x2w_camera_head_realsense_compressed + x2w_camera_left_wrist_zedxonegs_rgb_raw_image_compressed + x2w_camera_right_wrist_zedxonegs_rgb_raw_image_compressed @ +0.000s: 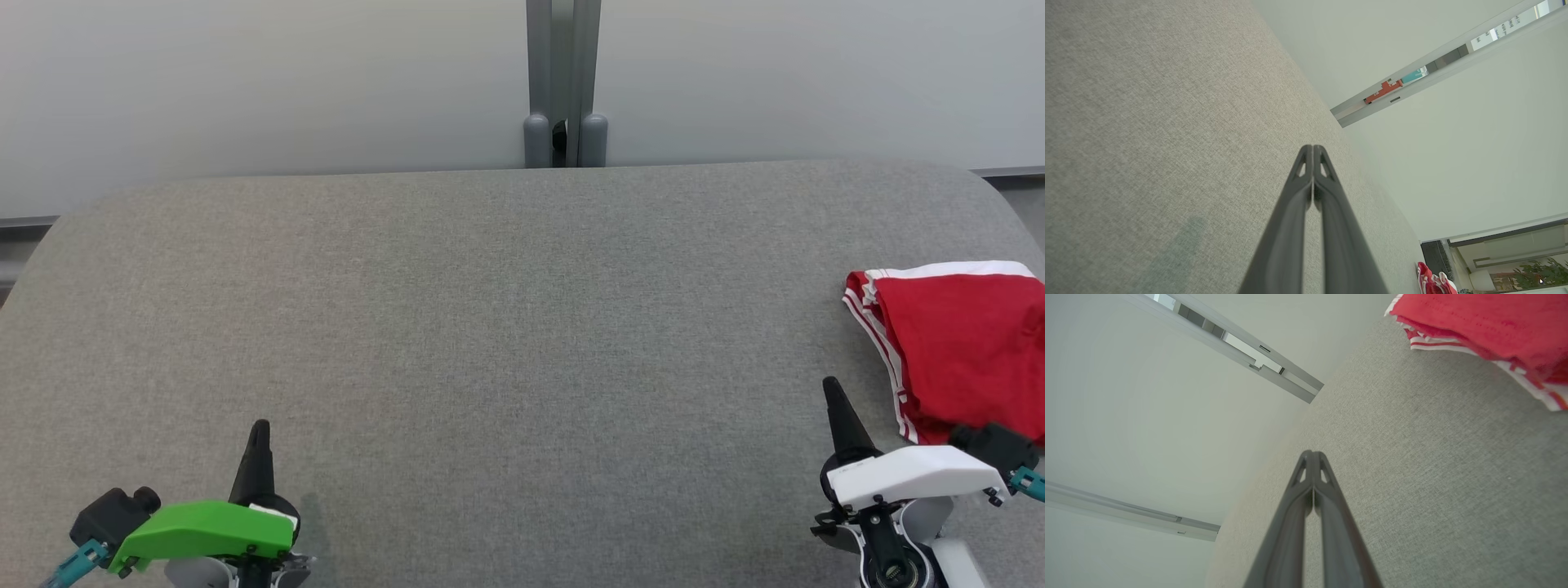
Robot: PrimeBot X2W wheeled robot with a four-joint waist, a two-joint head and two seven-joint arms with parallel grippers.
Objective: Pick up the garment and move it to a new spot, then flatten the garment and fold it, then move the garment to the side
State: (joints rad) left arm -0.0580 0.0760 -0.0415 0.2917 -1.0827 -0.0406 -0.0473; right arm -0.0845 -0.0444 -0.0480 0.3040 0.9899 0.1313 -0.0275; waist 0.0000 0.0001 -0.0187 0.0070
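Observation:
The garment point(963, 347) is red with white stripes along its edges, folded into a compact bundle at the far right of the grey table point(490, 327). It also appears in the right wrist view, garment point(1490, 322), at the upper right, and as a small red patch, garment point(1431, 281), low in the left wrist view. My right gripper point(831, 384) stands shut and empty just left of the garment's near corner, not touching it. My left gripper point(260, 425) is shut and empty near the front left of the table. Both pairs of dark fingers are pressed together, right gripper point(1312, 454), left gripper point(1312, 148).
Grey fabric covers the table, which has rounded far corners. A pale wall with a grey vertical post point(563, 82) stands right behind its far edge. The garment lies close to the table's right edge.

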